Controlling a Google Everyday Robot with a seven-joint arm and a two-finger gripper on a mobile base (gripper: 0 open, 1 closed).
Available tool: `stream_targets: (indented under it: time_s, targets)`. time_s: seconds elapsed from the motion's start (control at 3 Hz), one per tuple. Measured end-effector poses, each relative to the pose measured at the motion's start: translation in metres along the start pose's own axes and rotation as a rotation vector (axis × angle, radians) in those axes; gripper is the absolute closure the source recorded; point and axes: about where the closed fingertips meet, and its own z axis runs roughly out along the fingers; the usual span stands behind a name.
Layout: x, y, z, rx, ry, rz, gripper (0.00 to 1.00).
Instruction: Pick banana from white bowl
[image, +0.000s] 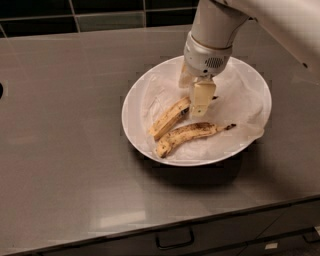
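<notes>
The white bowl (129, 125) sits on the grey counter, lined with crumpled white paper. Two bananas lie in it. The straighter yellow banana (169, 119) lies at the bowl's left centre, slanting up to the right. My gripper (196, 102) hangs from the white arm straight down over this banana's upper right end and hides that end. The more curved, brown-speckled banana (192, 134) lies just in front of it, apart from the gripper.
The grey counter (65, 150) stretches to the left and front of the bowl. Dark tiles (100, 15) run along the back wall. Drawer fronts with a handle (174, 240) show below the counter's front edge.
</notes>
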Motion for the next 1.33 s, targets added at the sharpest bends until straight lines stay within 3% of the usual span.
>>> stream_targets:
  time_s: [1.33]
  targets:
    - [-0.003, 0.002, 0.023, -0.023, -0.005, -0.112, 0.35]
